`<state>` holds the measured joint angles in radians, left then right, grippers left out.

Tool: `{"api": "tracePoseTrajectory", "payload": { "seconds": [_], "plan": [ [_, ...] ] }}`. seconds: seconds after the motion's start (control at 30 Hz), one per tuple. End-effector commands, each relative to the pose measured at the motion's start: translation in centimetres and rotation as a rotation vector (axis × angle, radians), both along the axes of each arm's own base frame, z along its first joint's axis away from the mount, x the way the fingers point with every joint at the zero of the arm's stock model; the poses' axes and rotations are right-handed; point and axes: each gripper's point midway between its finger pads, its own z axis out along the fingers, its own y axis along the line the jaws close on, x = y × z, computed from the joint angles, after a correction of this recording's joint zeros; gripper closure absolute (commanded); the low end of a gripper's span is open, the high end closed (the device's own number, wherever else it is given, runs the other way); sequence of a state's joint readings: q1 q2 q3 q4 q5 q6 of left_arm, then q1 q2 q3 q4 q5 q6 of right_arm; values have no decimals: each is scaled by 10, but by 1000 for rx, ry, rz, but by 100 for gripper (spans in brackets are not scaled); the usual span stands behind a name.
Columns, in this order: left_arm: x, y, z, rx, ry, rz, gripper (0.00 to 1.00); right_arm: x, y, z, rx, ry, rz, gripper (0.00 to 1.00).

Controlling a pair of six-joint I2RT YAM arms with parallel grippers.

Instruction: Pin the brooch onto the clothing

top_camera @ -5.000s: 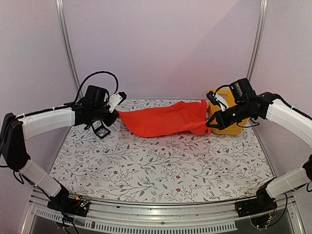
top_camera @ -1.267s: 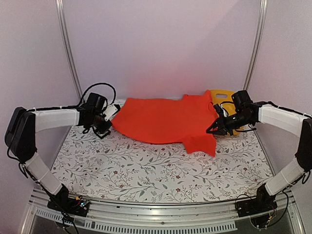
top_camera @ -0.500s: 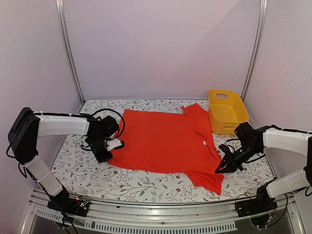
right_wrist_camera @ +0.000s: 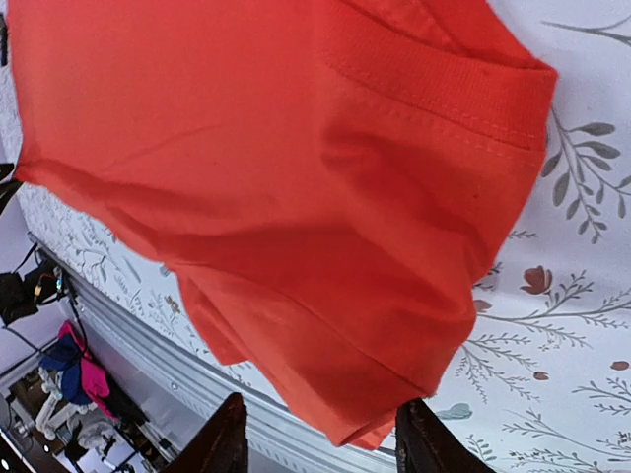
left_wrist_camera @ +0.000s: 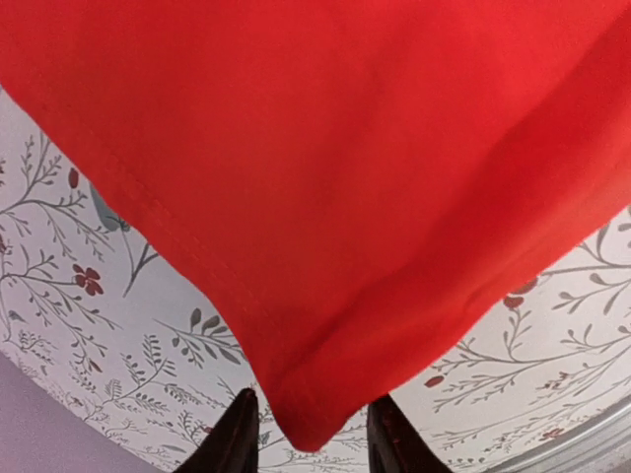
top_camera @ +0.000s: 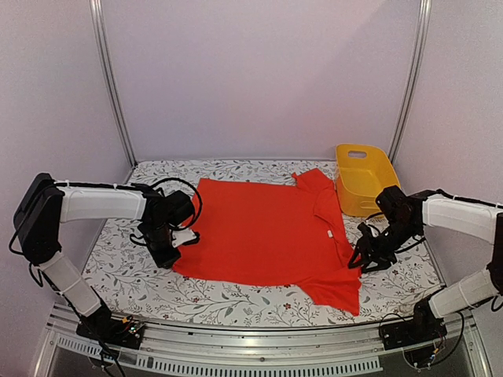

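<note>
Red-orange cloth: the T-shirt (top_camera: 263, 232) is lying spread across the flowered table (top_camera: 236, 302), its neck pointing toward the yellow basket (top_camera: 365, 151); the near sleeve (top_camera: 336, 289) is bunching a little by the table's front edge
Left gripper (top_camera: 167, 253): it is sitting low at the shirt's left hem corner; in the wrist view its fingers are standing apart with the corner poking between them, and nothing is looking pinched
Right gripper (top_camera: 361, 259): it is hovering at the sleeve side, just beside the collar; its fingers are also standing wide, with the folded sleeve edge lying in the gap but loose
Brooch: I am not seeing it in any view; where it is lying I cannot tell
Step in hand: by my reading, the arms are finishing laying the shirt flat and letting go of it
Doing it well: I would be lifting both grippers straight up, so the open fingers are not dragging cloth along; the rumpled sleeve is mattering less than the chest, which is lying smooth and offering a fair pinning spot
Watching for: a fingertip snagging the hem on the way up and pulling a fresh fold into that flat area
</note>
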<state>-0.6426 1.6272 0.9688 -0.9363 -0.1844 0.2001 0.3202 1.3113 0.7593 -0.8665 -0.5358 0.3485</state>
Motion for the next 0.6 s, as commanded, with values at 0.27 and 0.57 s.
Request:
{"api": "tracePoseTrajectory", "payload": {
  "seconds": [0.27, 0.57],
  "plan": [
    [-1, 11, 37, 197, -49, 54, 48, 31, 27, 53, -229, -275, 65, 62],
    [31, -12, 24, 132, -145, 47, 49, -49, 131, 10, -118, -262, 366, 71]
  ]
}}
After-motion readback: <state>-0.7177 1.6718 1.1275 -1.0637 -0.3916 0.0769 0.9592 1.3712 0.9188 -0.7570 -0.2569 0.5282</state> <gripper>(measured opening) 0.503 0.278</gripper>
